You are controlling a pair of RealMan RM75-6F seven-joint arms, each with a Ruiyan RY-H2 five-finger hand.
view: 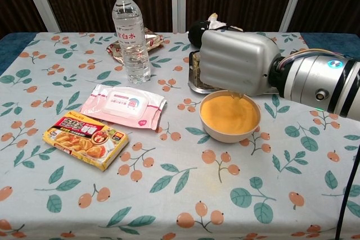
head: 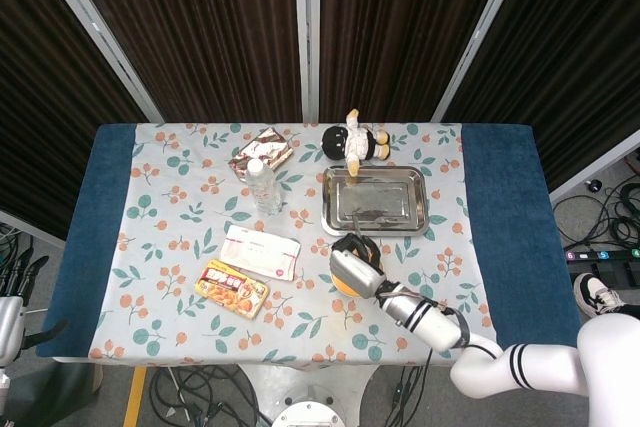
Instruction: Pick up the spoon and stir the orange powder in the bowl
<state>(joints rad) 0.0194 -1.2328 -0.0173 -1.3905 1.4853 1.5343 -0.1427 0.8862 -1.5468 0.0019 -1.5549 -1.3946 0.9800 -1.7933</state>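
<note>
Right robot hand [view: 239,62] over the far rim of the bowl [view: 230,118], back of the hand toward the chest camera, fingers curled down and hidden behind it; a thin spoon [view: 235,96] tip showing below the hand, dipping to the orange powder [view: 229,113], so apparently held, though the grip itself out of sight. In the head view, same robot hand [head: 356,269] covering most of the bowl [head: 346,285], bowl lying near table centre, toward 5 o'clock. Powder filling the bowl nearly to the rim, surface smooth. Left robot hand [head: 8,322] down off the table's edge at 8 o'clock, too little showing to judge its fingers. Metal tray [head: 375,199] just beyond the bowl at 12 o'clock, doll [head: 355,141] at the tray's far edge. Water bottle [view: 130,28] upright at 10 o'clock from the bowl, a snack packet [head: 261,148] just behind it. Wipes pack [view: 124,104] at 9 o'clock from the bowl, flat on the table [view: 169,195]; curry box [view: 84,139] near it, toward 7 o'clock, closer to the front edge. Floral cloth over the table, blue showing at both ends.
</note>
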